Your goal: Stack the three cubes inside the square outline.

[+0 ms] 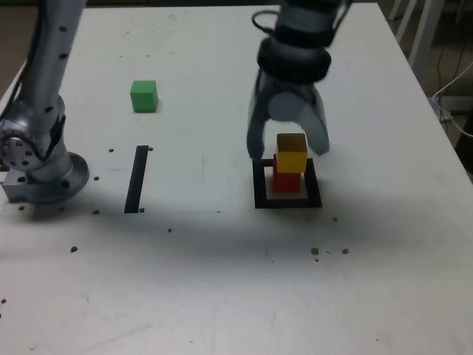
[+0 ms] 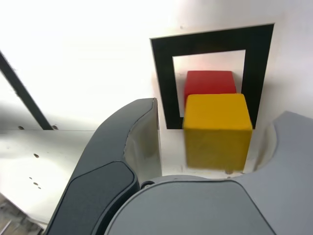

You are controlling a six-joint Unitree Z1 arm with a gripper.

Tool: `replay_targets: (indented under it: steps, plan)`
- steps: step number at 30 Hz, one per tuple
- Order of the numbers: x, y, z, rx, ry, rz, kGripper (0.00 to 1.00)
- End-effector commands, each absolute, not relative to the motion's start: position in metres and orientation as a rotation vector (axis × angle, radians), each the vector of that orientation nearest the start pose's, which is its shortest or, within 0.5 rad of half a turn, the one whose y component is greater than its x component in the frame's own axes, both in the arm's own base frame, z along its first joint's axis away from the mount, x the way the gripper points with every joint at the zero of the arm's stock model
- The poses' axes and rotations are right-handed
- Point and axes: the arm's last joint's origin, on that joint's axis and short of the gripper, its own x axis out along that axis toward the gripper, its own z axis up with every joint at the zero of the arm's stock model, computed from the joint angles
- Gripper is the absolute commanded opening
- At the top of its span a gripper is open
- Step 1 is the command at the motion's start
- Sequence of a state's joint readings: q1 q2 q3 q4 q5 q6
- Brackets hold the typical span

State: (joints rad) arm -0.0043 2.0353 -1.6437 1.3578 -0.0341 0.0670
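Fingers (image 1: 255, 140) of the gripper (image 1: 290, 151) stand wide apart, one on each side of the yellow cube (image 1: 291, 151), and in the wrist view a gap shows between each finger and the cube. The yellow cube sits on the red cube (image 1: 287, 180), a little shifted, inside the square outline (image 1: 287, 201) near the middle of the bench (image 1: 222, 281). The green cube (image 1: 143, 95) lies alone, well apart, toward the far edge. A black strip (image 1: 137, 178) lies between the robot base (image 1: 44, 174) and the outline.
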Motion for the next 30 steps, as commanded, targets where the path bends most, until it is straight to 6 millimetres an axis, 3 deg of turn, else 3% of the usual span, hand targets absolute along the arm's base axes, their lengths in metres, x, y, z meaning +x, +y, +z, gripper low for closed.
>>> replay_targets:
  steps: [1, 6, 17, 30]
  plan:
    - [0.344, 0.001, 0.284, 0.029, 1.724, -0.05, 0.99]
    - [0.322, 0.01, 0.295, 0.022, 1.723, -0.006, 0.99]
    - [0.268, 0.047, 0.291, -0.013, 1.761, 0.046, 0.99]
    - [0.222, 0.099, 0.252, -0.053, 1.807, 0.058, 0.99]
